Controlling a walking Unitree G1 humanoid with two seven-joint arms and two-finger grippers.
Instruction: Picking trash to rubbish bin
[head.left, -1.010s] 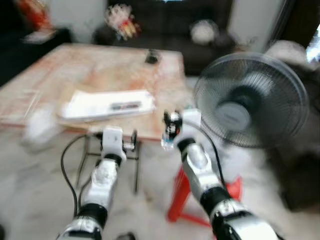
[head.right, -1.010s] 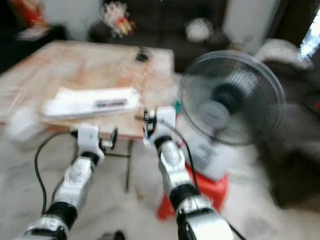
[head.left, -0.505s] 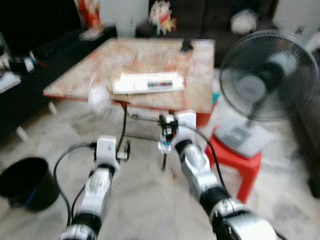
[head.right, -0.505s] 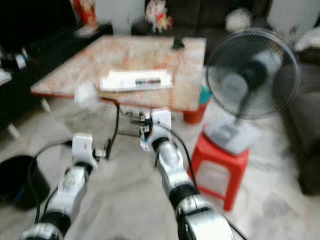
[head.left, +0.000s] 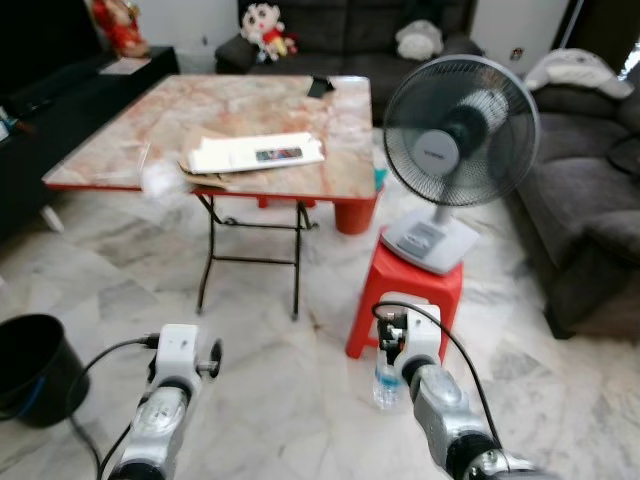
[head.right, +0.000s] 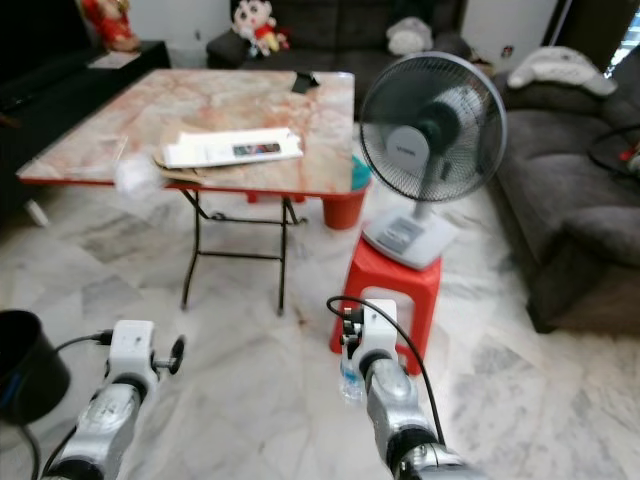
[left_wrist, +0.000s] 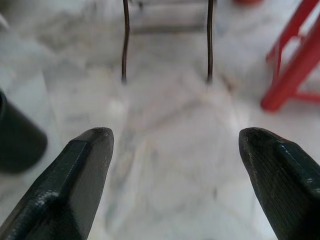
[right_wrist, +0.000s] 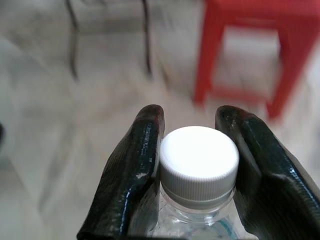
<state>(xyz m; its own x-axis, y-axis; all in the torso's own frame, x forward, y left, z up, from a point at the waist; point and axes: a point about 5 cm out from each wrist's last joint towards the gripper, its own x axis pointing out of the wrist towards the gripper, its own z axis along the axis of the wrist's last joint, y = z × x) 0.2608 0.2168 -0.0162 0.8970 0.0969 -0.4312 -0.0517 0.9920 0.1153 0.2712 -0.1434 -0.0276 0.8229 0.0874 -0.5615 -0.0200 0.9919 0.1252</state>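
Right gripper (right_wrist: 192, 150) clenches a capped bottle (head.left: 387, 383) just beside the red stool (head.left: 415, 285). Left gripper (left_wrist: 175, 165) gapes wide, released. Black bin (head.left: 35, 365) sits well left of the stool, contents hidden.

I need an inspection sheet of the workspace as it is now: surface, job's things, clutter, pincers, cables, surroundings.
Surface: pale marble floor; folding table with marbled top.
Job's things: plastic bottle with white cap, clamped in the right pincer; black rubbish bin on the floor on the robot's left.
Clutter: white papers and a small dark object on the table.
Pincers: left pincer open, empty, above the floor.
Cables: black cable loops at the left wrist, another at the right.
Surroundings: standing fan on a red stool; dark sofa to the right.
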